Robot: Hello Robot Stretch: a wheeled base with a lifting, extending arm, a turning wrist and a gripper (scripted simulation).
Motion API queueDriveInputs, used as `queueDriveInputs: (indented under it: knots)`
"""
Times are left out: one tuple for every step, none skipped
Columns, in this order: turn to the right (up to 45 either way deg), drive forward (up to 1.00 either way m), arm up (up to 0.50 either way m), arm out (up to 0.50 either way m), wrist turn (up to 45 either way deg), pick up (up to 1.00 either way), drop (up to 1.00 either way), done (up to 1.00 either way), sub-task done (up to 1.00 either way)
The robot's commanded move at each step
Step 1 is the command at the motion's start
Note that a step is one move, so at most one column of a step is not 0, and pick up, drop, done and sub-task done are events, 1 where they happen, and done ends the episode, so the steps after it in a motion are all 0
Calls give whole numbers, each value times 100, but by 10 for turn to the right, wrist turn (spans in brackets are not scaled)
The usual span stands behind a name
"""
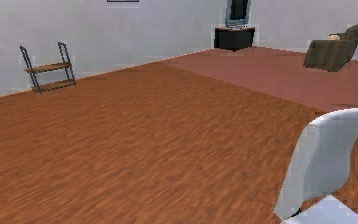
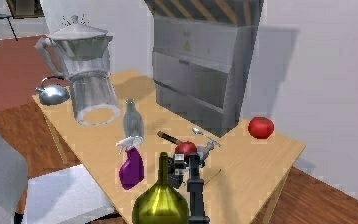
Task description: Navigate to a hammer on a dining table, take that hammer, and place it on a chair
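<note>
Showing hammer (image 2: 175,139) | dark slim handle | silvery head | against tan table (image 2: 249,168)

Beside the gripper (image 2: 184,158), passage is obstructed by a yellow vase (image 2: 162,202) and purple spray bottle (image 2: 132,166); the tabletop (image 2: 244,165) opposite holds a red apple.

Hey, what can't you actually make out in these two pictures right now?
Arm side view: whether the end effector holds anything; a dark-handled tool and a small red thing lie on the table at it.
Arm side view: the olive bottle, cut off by the bottom edge.
Forward view: the white chair, cut off at the bottom-right corner.
</note>
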Motion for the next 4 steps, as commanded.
queueDriveInputs:
  knots:
    - [0,0,10,0,0,0,0,0,0]
    - [0,0,24,0,0,0,0,0,0]
    - [0,0,0,0,-450,0,0,0,0]
    - [0,0,0,0,-450,0,0,0,0]
